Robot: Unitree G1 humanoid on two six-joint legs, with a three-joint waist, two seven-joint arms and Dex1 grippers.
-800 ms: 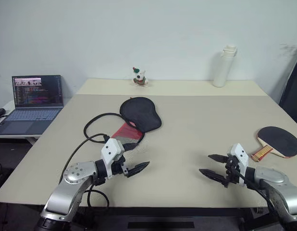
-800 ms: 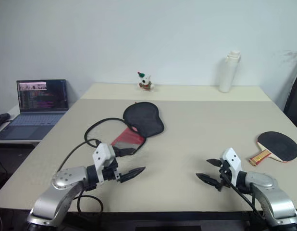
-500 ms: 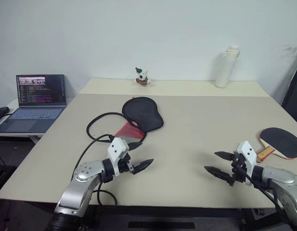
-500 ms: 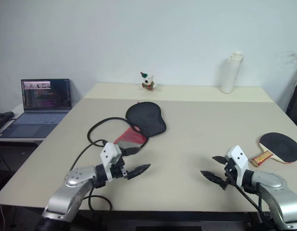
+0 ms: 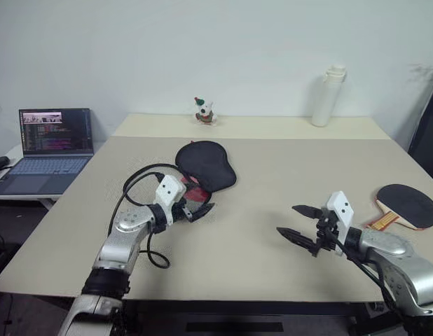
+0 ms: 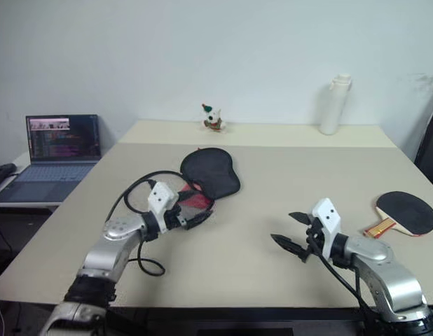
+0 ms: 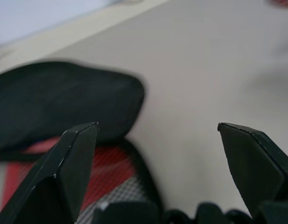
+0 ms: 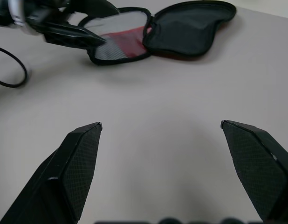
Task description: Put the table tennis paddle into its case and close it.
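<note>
Since the earlier frames the left gripper (image 5: pixel 200 210) has reached away from the near edge of the tabletop (image 5: pixel 286 175) to the case (image 5: pixel 202 168), and the right gripper (image 5: pixel 298 222) has shifted a little to the left. The left jaws stand wide apart and empty, their tips at the near end of the case, over its red panel; whether they touch the fabric I cannot tell. The case lies unzipped and folded open, left of the middle, its black lid toward the far side. The right jaws are also spread wide with nothing between them, hovering over bare tabletop. The table tennis paddle (image 5: pixel 407 206) lies well apart at the right edge, black face up, handle pointing toward the near left.

The step in hand looks like steadying or spreading the case. Next, the right gripper likely has to swing out right to the paddle handle and close on it, while the left keeps the case open.
</note>
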